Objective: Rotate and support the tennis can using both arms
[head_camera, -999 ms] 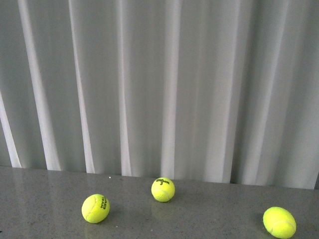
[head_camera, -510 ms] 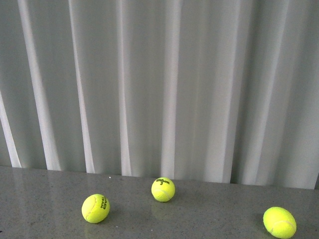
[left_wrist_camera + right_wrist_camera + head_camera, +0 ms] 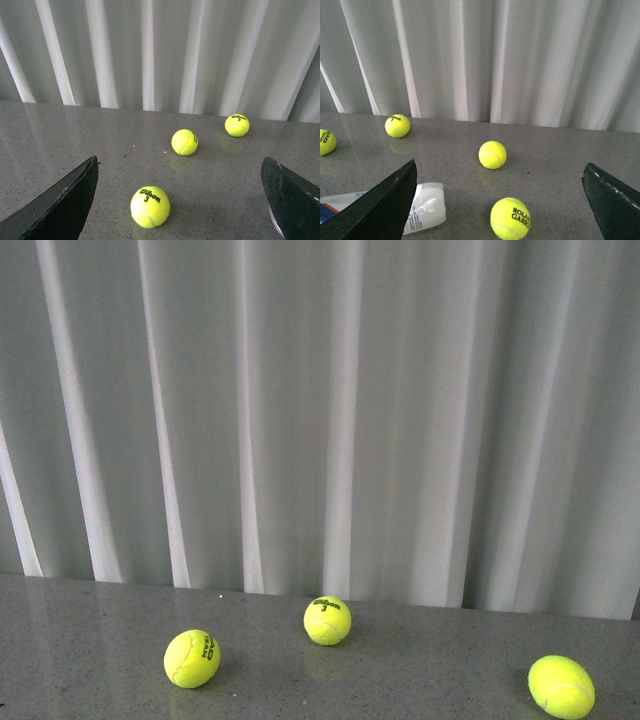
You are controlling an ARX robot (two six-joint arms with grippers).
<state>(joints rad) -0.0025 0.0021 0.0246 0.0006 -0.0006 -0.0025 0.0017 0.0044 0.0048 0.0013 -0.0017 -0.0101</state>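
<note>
The tennis can (image 3: 427,206), clear plastic with a printed label, lies on its side on the grey table; in the right wrist view one finger hides part of it. My right gripper (image 3: 499,175) is open, nothing between its black fingers (image 3: 380,210), with a "Roland Garros" ball (image 3: 510,218) on the table between them. My left gripper (image 3: 180,167) is open too, above a "Wilson 3" ball (image 3: 150,206). Neither arm shows in the front view, nor does the can.
Several yellow tennis balls lie loose on the table (image 3: 400,670): three in the front view (image 3: 192,658) (image 3: 327,621) (image 3: 561,686). A white pleated curtain (image 3: 320,410) closes off the table's far edge.
</note>
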